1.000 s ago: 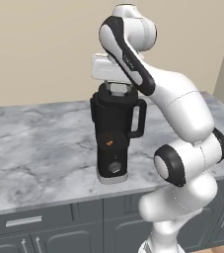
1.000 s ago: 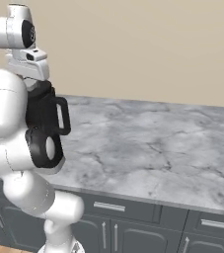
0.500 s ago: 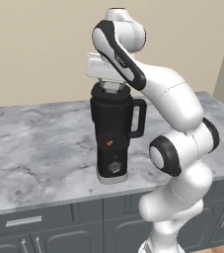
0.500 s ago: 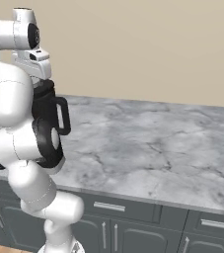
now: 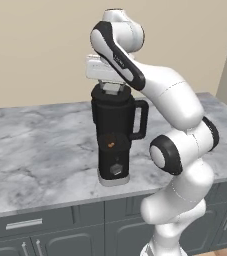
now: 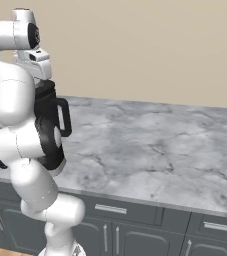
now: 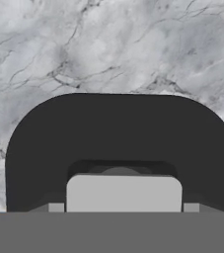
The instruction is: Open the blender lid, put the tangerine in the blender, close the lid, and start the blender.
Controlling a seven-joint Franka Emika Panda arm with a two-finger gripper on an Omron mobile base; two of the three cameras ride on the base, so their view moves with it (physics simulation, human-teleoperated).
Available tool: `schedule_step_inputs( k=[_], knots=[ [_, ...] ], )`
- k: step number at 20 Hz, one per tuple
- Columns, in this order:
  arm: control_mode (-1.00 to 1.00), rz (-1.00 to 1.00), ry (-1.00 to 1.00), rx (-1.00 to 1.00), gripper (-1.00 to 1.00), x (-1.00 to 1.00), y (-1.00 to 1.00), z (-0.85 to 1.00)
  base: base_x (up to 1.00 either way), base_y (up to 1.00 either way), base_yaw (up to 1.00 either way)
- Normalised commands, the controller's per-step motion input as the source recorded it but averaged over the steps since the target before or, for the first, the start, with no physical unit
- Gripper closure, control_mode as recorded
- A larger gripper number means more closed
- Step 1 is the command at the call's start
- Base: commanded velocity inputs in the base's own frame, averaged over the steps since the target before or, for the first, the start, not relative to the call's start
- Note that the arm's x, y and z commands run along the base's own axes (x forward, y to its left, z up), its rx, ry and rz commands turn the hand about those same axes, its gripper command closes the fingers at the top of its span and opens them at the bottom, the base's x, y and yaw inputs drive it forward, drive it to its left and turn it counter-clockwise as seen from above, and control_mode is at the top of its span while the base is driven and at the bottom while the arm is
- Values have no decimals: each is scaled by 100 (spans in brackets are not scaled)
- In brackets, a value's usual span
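The blender is seen standing upright on the grey marble worktop, near its front edge, with an orange spot visible on its base. The blender lid is at the top of the jar, off-centre to the left, and the claw is lowered onto its light grey cap. Whether the claw is closed cannot be told.

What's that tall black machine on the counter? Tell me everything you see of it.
It is a blender, standing upright on the grey marble counter. Its dark jar has a loop handle on one side and sits on a narrower black base with a grey foot and a front knob. A flat black lid with a light grey centre cap is at its top, off-centre; the tool sits at that cap.
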Motion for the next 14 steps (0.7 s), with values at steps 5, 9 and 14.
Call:
schedule_step_inputs(
  k=[5,9,14],
  knots=[
    [-100,0,0,-1,100,0,-27,-33,0,0,0],
    [-100,2,1,0,100,0,-28,-2,0,0,0],
    [-100,7,0,0,100,-9,-8,0,0,0,0]
  ],
)
